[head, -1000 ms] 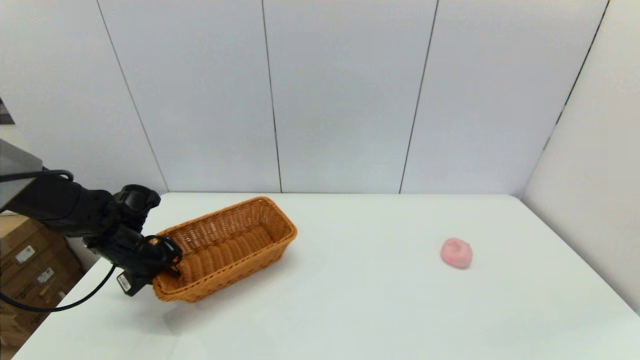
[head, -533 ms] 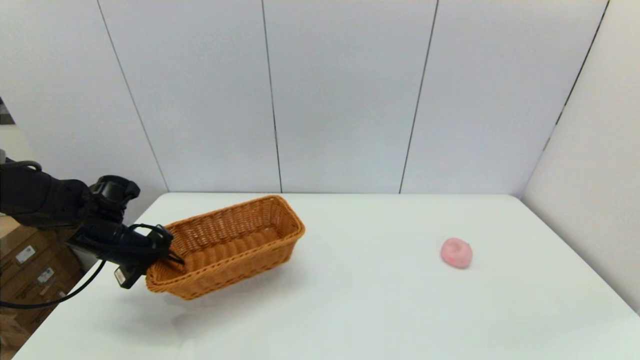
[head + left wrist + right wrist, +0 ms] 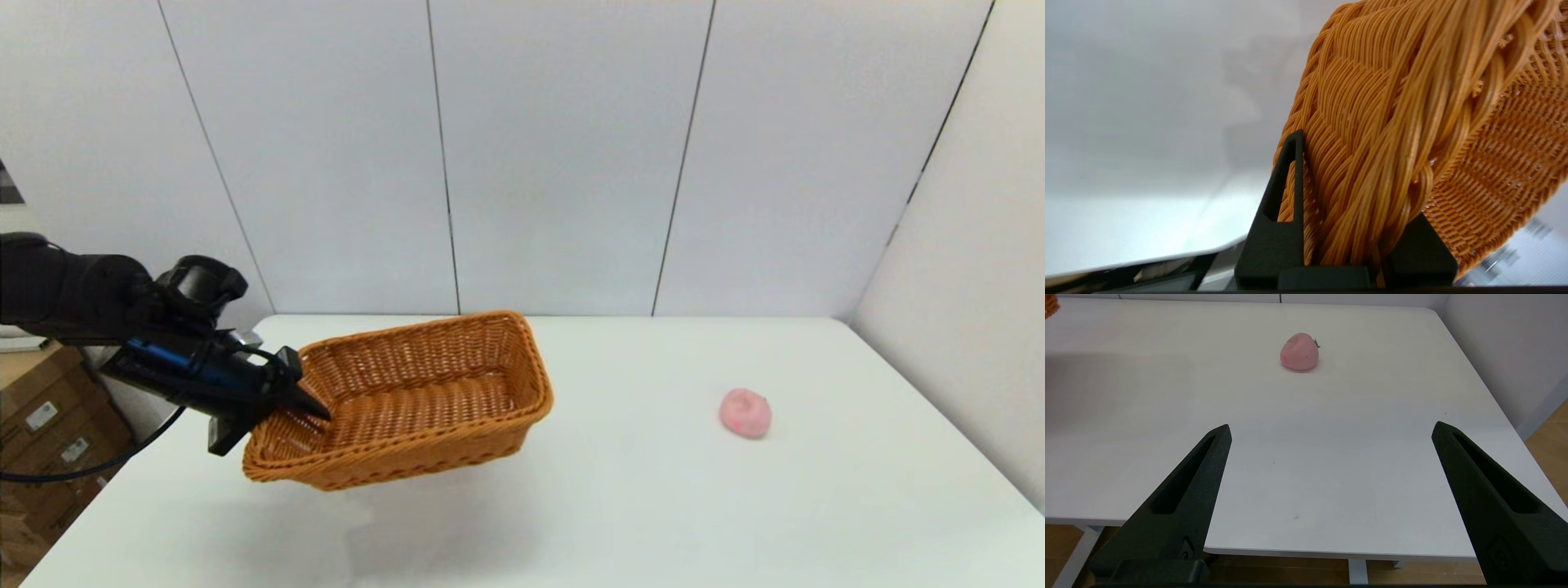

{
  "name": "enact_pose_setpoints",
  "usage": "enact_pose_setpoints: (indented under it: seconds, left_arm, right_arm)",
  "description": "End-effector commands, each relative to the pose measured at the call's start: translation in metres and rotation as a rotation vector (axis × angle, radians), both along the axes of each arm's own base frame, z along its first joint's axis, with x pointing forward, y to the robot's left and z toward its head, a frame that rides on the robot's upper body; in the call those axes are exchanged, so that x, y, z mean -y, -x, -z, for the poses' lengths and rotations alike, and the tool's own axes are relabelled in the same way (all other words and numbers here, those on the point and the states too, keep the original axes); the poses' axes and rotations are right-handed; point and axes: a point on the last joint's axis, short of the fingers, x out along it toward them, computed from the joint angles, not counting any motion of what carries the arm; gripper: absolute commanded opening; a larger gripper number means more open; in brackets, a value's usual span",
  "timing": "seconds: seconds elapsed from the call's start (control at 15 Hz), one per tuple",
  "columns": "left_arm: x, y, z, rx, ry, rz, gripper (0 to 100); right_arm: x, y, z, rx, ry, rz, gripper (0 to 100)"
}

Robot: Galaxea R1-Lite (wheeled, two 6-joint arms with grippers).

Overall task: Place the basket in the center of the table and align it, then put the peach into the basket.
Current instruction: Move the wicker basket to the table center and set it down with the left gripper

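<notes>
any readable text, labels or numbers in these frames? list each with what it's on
No legible text.
White labels on the cardboard boxes beside the table: too small to read.
White tag under the left gripper: blurred.
Embossed marks on the right gripper fingers: unreadable.
Basket, peach: no markings visible.

You have the white table (image 3: 620,506) in front of you, with rounded corners and a smooth top. Only the peach (image 3: 745,412) lies directly on it, far to the right of the left gripper (image 3: 306,400). From the right gripper (image 3: 1331,457) you see the peach straight ahead, well apart from its spread fingers, on the table's right half.
</notes>
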Motion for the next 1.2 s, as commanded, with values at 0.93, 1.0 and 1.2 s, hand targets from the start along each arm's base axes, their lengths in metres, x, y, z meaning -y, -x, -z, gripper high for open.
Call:
enact_pose_setpoints:
  seconds: [0.93,1.0,1.2]
  left_arm:
    - [0.195,-0.055,0.051,-0.068,-0.151,0.305,0]
    - [0.194,-0.055,0.052,-0.073,-0.152,0.303,0]
    - [0.188,-0.059,0.052,-0.077,-0.151,0.277,0]
  right_arm:
    - [0.000,0.000,0.000,-0.001,0.003,-0.004,100]
    - [0.000,0.000,0.000,-0.001,0.003,-0.004,100]
    - [0.000,0.000,0.000,-0.001,0.003,-0.004,100]
